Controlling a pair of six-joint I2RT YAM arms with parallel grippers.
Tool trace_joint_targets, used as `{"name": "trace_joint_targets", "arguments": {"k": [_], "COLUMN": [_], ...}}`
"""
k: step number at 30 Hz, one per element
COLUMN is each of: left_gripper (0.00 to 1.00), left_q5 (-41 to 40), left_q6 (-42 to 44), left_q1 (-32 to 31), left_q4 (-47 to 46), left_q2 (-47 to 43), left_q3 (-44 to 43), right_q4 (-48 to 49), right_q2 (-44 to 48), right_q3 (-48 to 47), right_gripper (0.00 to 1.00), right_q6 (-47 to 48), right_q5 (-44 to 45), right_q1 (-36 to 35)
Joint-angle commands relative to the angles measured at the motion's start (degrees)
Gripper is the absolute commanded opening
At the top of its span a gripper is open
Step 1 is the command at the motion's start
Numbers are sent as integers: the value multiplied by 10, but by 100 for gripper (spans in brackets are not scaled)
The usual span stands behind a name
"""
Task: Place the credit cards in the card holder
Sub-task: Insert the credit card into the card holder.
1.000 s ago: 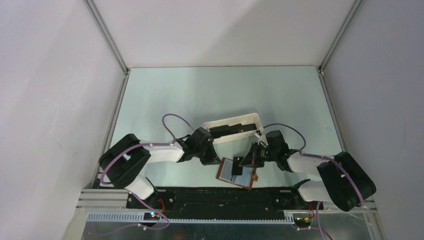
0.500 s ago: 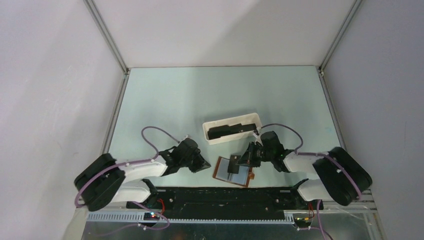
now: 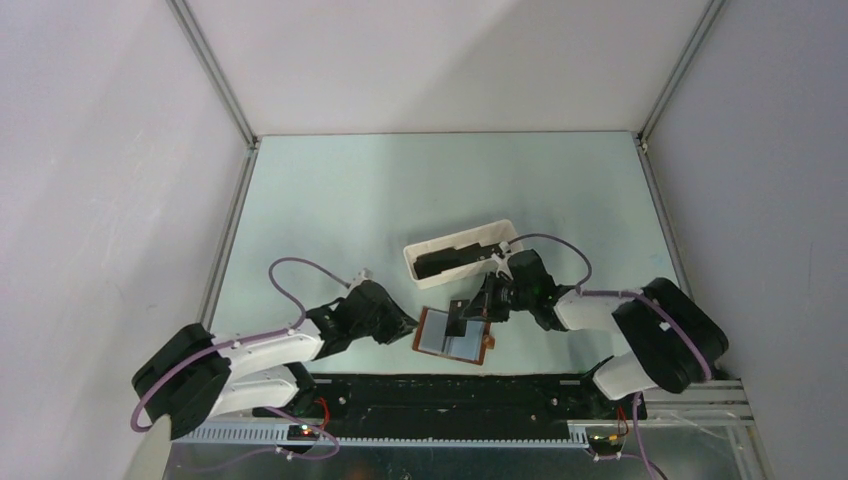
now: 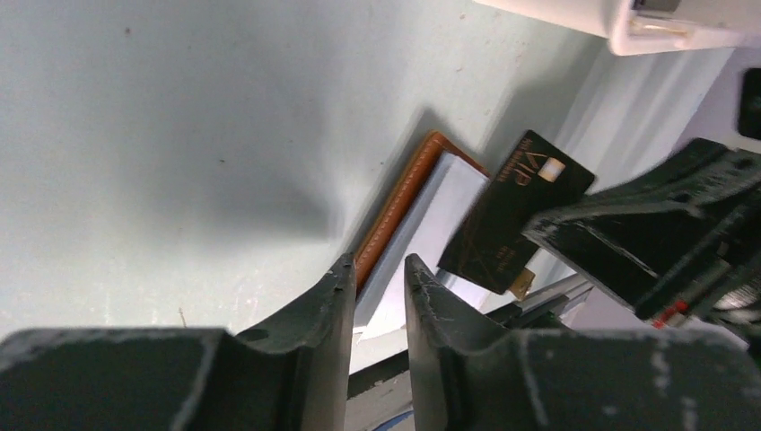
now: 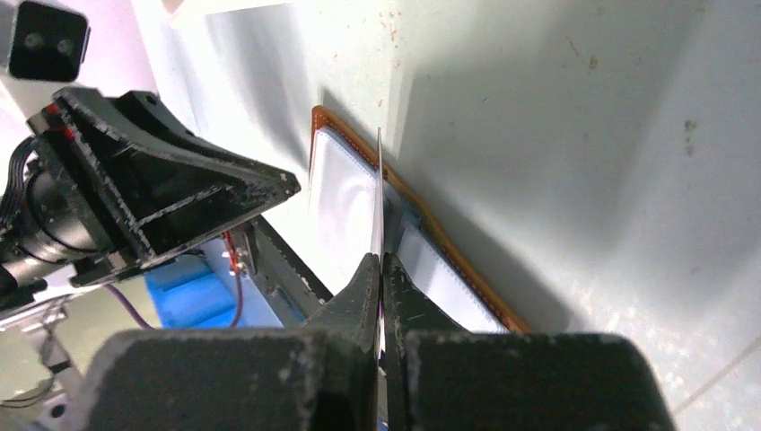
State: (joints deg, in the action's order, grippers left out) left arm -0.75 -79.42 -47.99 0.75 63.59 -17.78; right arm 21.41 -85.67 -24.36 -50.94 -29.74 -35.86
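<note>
The brown card holder (image 3: 436, 336) lies open on the table near the front edge, pale pockets up. My right gripper (image 3: 470, 308) is shut on a black credit card (image 3: 458, 316), held on edge with its lower edge at the middle of the holder. The right wrist view shows the card (image 5: 379, 197) edge-on over the pockets (image 5: 345, 189). My left gripper (image 3: 410, 326) is at the holder's left edge, jaws a narrow gap apart and empty. In the left wrist view (image 4: 377, 265) the holder's brown edge (image 4: 399, 202) and the card (image 4: 511, 215) show beyond it. More dark cards (image 3: 450, 260) lie in the tray.
A white oblong tray (image 3: 428, 283) stands just behind the holder, and its end shows in the left wrist view (image 4: 628, 18). The black front rail of the table runs close below the holder. White walls enclose the table on three sides.
My left arm has drawn back to the left. My right gripper has carried the card left over the holder. The holder has slid a little to the left.
</note>
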Motion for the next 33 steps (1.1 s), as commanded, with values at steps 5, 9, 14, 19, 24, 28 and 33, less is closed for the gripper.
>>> {"name": "trace_joint_targets", "arguments": {"k": [5,9,14,19,24,28,33], "left_gripper": [32,11,0,0,0,0,0], "left_q5": [37,53,59,48,39,33,36], "left_q6": [19,15,-4,-27,-37,-44,-46], "left_q1": [-3,-9,-19,-30,-38,-48,-49], "left_q4": [-29,-36,-42,-46,-46,-49,-55], "left_q2": [74,113,132,120,119,129,148], "left_q3": [-22,-35,-33,-23,-23,-31,-39], "right_q4": [-150,-120,-63,-52,-107,-125,-121], "right_q2": [91,63,40,92,168,184,152], "right_q3": [-33,-29,-7,28,59,85,90], "right_gripper": [0,0,0,0,0,0,0], "right_q6": [78,63,21,-24,-40,-48,-23], "right_q5": [90,82,62,66,82,80,74], "right_q1": [-22,-29,-26,-15,5,10,15]}}
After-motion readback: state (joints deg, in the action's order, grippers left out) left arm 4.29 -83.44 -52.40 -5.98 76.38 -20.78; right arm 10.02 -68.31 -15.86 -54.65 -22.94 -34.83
